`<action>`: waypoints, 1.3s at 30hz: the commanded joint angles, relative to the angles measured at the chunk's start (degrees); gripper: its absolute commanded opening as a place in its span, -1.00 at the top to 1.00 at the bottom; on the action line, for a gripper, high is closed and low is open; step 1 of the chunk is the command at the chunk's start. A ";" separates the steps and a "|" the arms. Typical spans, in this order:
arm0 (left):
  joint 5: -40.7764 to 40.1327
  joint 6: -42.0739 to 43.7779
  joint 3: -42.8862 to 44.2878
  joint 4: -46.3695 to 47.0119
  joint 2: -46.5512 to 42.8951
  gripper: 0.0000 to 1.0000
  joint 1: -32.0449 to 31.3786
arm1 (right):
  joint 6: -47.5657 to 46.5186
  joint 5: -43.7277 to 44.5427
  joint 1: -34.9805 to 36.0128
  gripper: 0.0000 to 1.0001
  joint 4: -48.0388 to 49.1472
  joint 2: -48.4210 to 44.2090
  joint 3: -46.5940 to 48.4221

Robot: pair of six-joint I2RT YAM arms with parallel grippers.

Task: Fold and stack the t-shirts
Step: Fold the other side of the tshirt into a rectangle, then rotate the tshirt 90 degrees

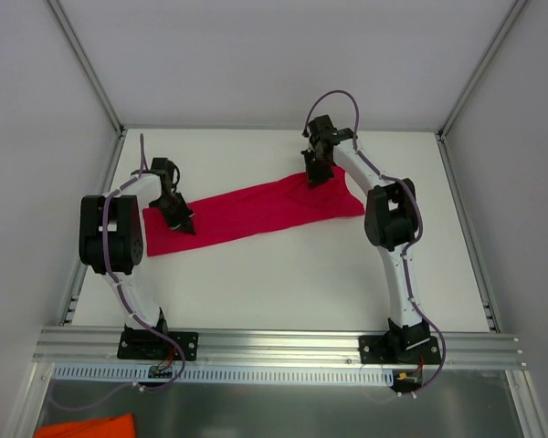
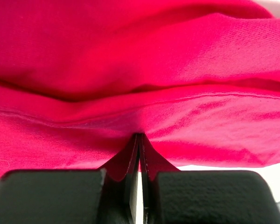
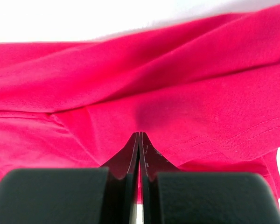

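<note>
In both wrist views the t-shirt point(image 2: 177, 70) runs off the left and right edges, so sleeves and collar cannot be made out, and the cloth bunched at each closed tip hides how many layers are pinched. From above, the left end effector point(image 1: 184, 222) and right end effector point(image 1: 312, 178) cover parts of the shirt near its 2 ends, and an orange object point(image 1: 84, 427) is cut off by the bottom edge.

We see a crimson-red t-shirt point(image 2: 177, 56) of thin, soft cloth, matt, with a fine weave. A stitched hem runs just beyond the left arm's jaws. Both pairs of jaws look like black plastic, matt and finely grained. The white worktop point(image 1: 283, 283) around the jaws looks smooth and matt. Well behind them, the silver frame rail point(image 1: 274, 342) is dull-sheened metal.
</note>
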 commanded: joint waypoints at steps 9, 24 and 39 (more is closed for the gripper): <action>2.02 0.15 -1.80 -4.25 -4.39 1.00 -5.43 | -1.28 -1.21 -0.99 0.98 -6.50 6.25 6.89; 2.38 -2.67 -5.49 -3.28 -4.73 1.00 -16.41 | -0.39 -12.47 -1.16 0.98 -7.11 10.66 15.06; -21.96 2.69 20.17 -13.47 -0.46 1.00 -14.40 | -4.35 -9.22 -1.08 0.98 -9.67 3.90 8.16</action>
